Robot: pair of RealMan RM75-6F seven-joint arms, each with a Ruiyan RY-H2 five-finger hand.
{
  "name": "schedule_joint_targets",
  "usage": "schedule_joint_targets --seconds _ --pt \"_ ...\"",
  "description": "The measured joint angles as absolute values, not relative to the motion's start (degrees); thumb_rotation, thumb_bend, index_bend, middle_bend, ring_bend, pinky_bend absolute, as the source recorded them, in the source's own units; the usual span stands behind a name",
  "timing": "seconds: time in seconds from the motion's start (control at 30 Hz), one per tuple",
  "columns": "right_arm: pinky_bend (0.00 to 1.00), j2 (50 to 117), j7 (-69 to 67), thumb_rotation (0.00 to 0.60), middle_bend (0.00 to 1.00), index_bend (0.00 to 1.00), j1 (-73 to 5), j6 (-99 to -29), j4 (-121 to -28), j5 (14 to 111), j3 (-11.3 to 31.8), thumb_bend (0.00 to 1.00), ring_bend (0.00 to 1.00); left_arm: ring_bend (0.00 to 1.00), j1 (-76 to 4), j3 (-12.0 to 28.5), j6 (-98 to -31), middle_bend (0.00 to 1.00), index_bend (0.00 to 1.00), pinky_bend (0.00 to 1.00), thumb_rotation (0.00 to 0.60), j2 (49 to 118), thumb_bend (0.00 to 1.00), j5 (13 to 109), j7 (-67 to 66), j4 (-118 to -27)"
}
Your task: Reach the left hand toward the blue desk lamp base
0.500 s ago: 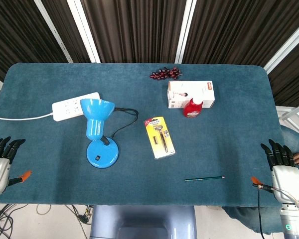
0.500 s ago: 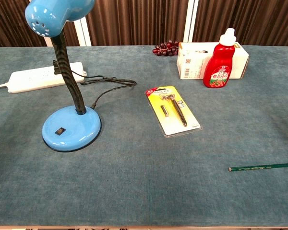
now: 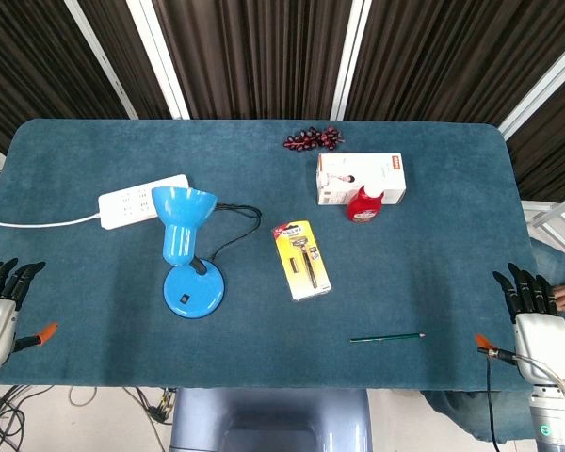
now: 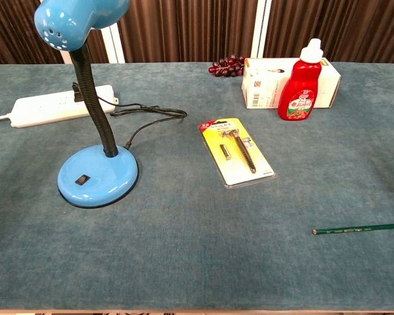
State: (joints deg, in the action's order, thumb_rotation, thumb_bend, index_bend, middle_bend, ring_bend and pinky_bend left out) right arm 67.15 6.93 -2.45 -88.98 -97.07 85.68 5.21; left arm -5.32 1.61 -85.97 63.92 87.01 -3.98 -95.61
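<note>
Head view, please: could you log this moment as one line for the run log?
phase: pre-reach | left robot hand: open, at table's near-left edge, off lamp base | right robot hand: open, near-right edge | lamp: upright, untouched

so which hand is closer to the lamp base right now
Left. The left hand sits at the table's near left corner, across open cloth from the blue lamp base. The right hand is at the near right corner, much farther away.

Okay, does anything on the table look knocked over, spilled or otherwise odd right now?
Nothing stands out. The lamp stands upright on its base, its cord running back to the power strip. The red bottle is upright in front of the white box. The razor pack and pencil lie flat, with no spill or damage showing.
</note>
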Motion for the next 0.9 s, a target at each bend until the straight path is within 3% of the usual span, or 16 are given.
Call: schedule_joint_targets --seconds 0.63,0.73,0.8,0.9 --pt "0.0 67.15 6.85 0.6 0.05 0.12 -2.42 -88.77 -97.24 85.5 5.18 0.14 0.04 0.09 -5.91 1.22 -84.77 0.19 0.1 0.13 0.6 64.18 0.16 87.81 -4.08 -95.2" --pt "0.0 67.07 6.71 0.6 0.05 0.12 -2.39 -88.81 -97.35 85.39 5.25 0.14 0.04 0.19 -5.98 1.21 -84.87 0.27 0.1 0.26 0.6 64.33 0.2 88.19 -4.33 -95.04" --pt "0.0 67.0 6.65 0.6 0.05 0.12 -2.35 -88.88 -97.39 85.26 5.34 0.14 0.04 0.38 -6.04 1.23 -85.26 0.39 0.12 0.47 0.6 64.69 0.25 88.8 -4.53 -94.69" --pt "0.0 66.85 6.45 0.6 0.05 0.12 -2.27 -89.07 -97.48 84.88 5.62 0.14 0.04 0.58 -6.17 1.29 -86.06 0.56 0.12 0.69 0.6 65.7 0.37 90.1 -4.9 -93.78"
